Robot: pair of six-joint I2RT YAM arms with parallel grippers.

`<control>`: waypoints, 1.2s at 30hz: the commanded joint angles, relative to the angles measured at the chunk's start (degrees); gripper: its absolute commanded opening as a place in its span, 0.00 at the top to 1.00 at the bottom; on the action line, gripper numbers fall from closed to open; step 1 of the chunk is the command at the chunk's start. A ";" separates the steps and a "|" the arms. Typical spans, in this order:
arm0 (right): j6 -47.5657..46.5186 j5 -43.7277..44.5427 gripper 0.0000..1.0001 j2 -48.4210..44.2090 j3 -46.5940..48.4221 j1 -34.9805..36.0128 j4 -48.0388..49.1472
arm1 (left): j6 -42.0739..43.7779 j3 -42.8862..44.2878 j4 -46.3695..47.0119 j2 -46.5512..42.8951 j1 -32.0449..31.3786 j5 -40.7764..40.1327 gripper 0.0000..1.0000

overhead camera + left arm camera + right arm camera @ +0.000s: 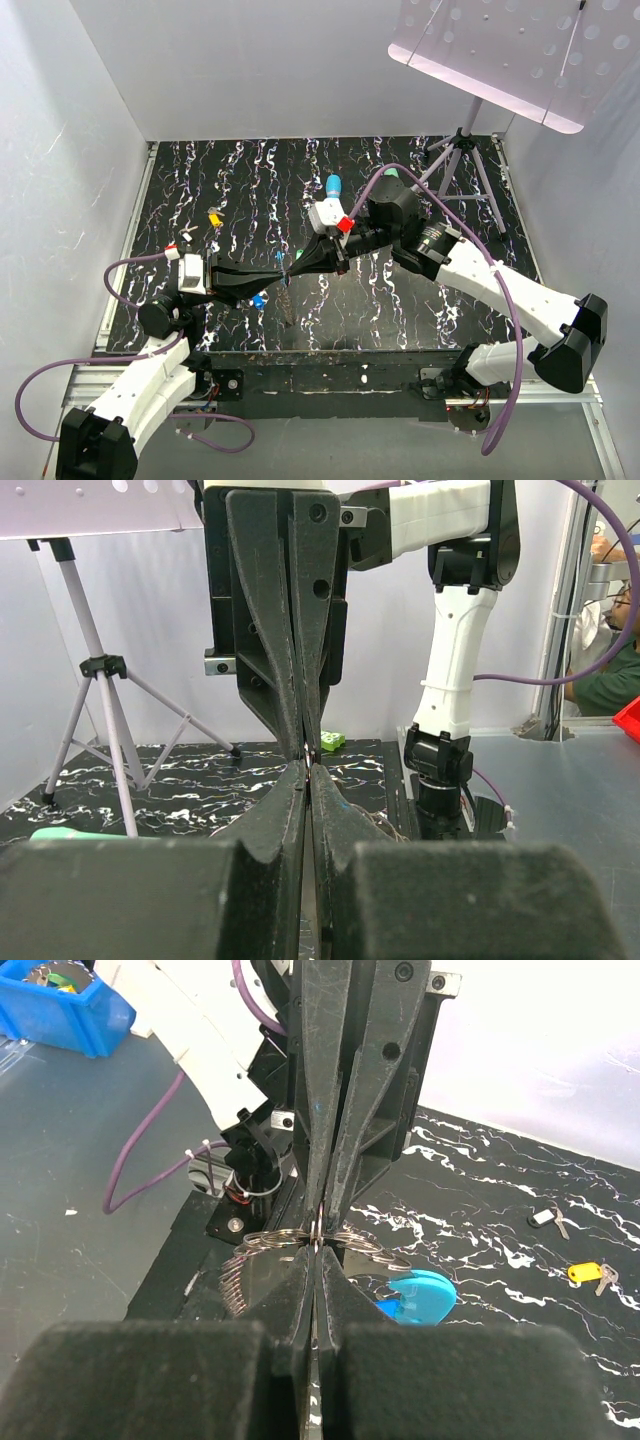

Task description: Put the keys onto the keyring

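The keyring (424, 1295) is a thin grey-white chain. In the right wrist view the chain fans out in loops to either side of one spot, with a separate blue band on the table just beside and below it. From above, that spot is near the middle of the table (400, 300), and the blue band peeks out under the left arm's fingers.

The left gripper (280, 273) and right gripper (295, 266) meet tip to tip there. Both are closed all the way, with no gap between the fingers, and the grey chain sits right in the pinch where the two sets of tips touch. Both appear to have hold of it.

The keys lie apart from this: a yellow key (584, 1273) and a pale key (543, 1218) are on the table well off to one side, and a green key (330, 742) lies farther back, beyond the tips in the left wrist view.
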 commanded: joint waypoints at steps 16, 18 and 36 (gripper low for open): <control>3.62 0.95 0.99 -0.17 3.69 0.63 4.43 | 4.82 0.40 -6.04 -2.04 0.12 1.45 1.00; 3.62 0.86 0.99 -0.17 3.69 0.63 4.16 | 5.61 0.58 -7.36 -2.65 0.03 1.63 1.00; 0.90 0.42 0.99 0.36 4.48 0.54 -3.21 | 6.32 1.11 -9.21 -4.41 0.03 1.28 1.00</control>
